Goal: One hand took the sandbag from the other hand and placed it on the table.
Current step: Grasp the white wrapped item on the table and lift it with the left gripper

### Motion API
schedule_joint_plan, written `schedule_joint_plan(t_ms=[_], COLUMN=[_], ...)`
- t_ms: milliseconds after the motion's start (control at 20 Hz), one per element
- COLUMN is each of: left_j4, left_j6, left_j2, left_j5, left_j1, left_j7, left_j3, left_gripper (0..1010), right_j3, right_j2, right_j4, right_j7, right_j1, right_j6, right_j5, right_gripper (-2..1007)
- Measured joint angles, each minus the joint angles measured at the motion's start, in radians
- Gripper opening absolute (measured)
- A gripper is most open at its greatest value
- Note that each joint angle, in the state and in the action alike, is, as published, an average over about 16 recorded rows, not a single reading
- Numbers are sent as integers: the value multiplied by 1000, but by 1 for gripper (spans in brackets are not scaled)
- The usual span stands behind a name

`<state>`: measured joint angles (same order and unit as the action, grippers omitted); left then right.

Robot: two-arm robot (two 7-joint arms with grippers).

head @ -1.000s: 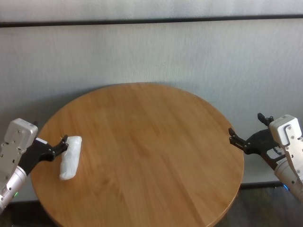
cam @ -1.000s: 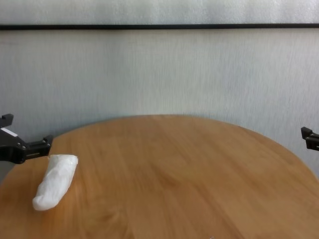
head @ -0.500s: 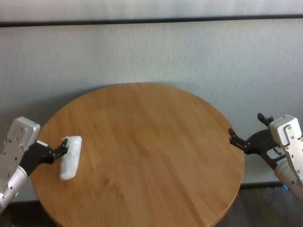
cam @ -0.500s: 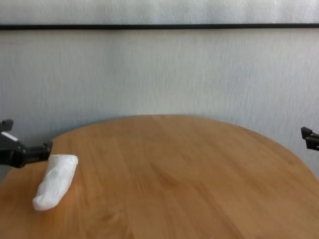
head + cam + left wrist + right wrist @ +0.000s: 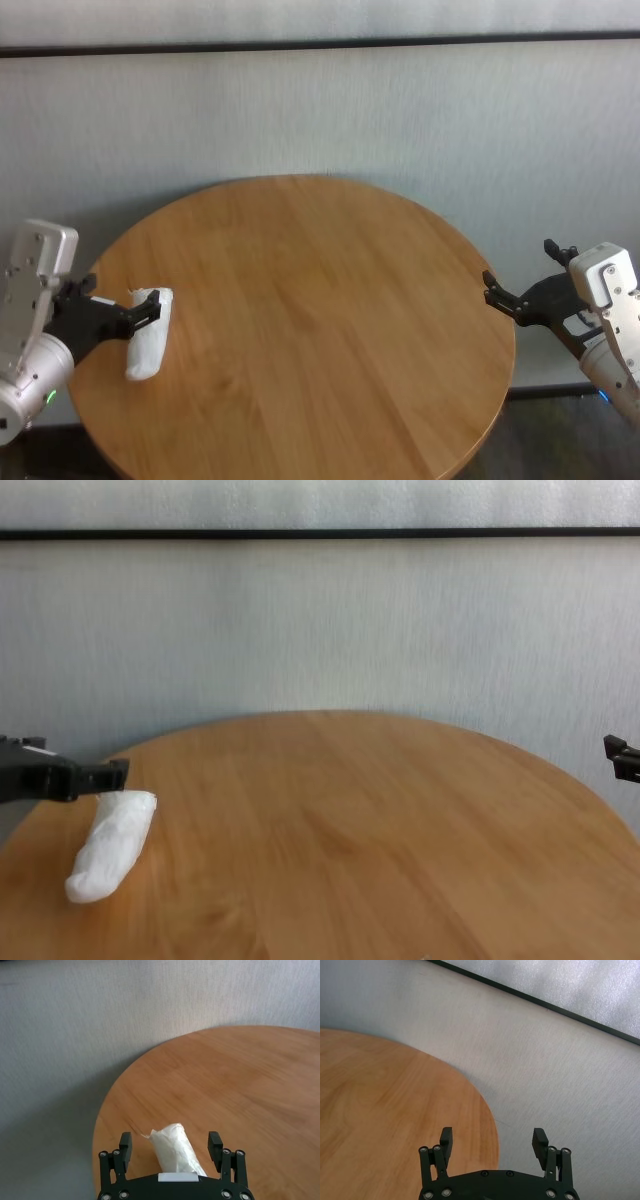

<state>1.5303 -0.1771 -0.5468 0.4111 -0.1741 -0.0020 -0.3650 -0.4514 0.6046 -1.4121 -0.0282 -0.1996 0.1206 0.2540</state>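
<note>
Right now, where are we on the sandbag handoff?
Done: nothing yet; the sandbag lies on the table near its left edge, unheld. In hand: the left gripper is open, its fingers still above the bag, not closed on it. The right gripper waits open past the table's right edge. Left: grasp, lift, pass to the right gripper, set down.

No readable text — no labels, brands, numbers anywhere.
</note>
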Motion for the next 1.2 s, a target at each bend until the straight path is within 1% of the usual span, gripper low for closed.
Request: schedule_joint_plan(t_ms=[150,250,350,450,650,1000,1200], left_j4=[21,33,43,51,64,77,79], left_j6=[-54,-89,-123,-153,-210,-295,-337], left_j2=[21,32,41,46,51,42,40], left_j5=[40,61,73,77,72,32,20], left_j1=[7,11,12,13,10,-6,-13], left_j7=[1,4,9,13,18,6,-10], left_j3=[26,40,50,54,52,21,7], left_gripper=[1000,1000,1000,1000,1000,1000,1000], right_j3=[0,0,0,0,0,0,0], right_j2=[0,0,0,0,0,0,0], right_j4=[0,0,0,0,0,0,0], right_j7=[0,0,0,0,0,0,0], right_j1=[0,0,0,0,0,0,0], right_j6=[0,0,0,0,0,0,0], right_j5=[0,0,0,0,0,0,0], right_gripper=[1005,1005,1005,1005,1005,1005,1005])
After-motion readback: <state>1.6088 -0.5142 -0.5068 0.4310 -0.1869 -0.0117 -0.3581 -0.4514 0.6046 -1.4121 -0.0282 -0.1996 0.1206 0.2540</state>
